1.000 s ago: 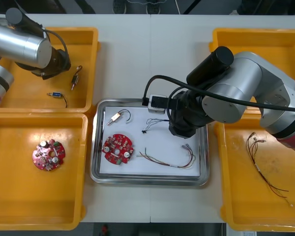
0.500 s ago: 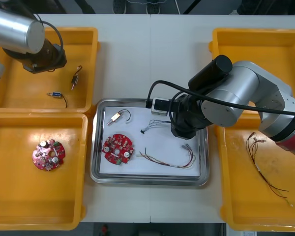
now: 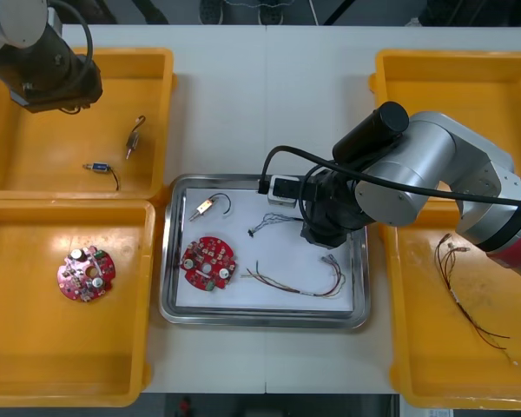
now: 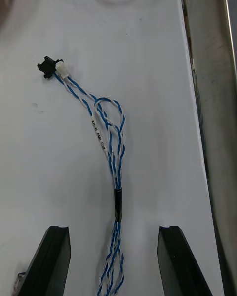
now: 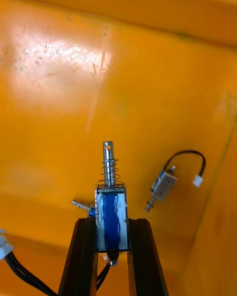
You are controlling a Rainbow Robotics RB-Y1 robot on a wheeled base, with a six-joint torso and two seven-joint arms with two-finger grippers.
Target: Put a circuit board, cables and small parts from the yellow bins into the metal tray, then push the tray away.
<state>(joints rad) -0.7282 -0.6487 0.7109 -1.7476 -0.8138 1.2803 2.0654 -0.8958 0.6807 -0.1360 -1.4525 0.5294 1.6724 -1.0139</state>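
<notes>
Blue-white twisted cable (image 4: pixel 109 143) between spread right pincer (image 4: pixel 113 232), untouched, on white tray (image 4: pixel 213 79)

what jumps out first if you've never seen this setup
The left gripper, above the far left yellow bin, is shut on a small metal part. The right gripper hangs open over a twisted blue and white cable in the metal tray, which also holds a red circuit board.

We are at an electronics workshop bench: a light table (image 3: pixel 260 95) carrying yellow bins (image 3: pixel 43 161), a metal tray (image 3: pixel 260 322), circuit boards (image 3: pixel 86 274) and cables (image 4: pixel 117 200).
</notes>
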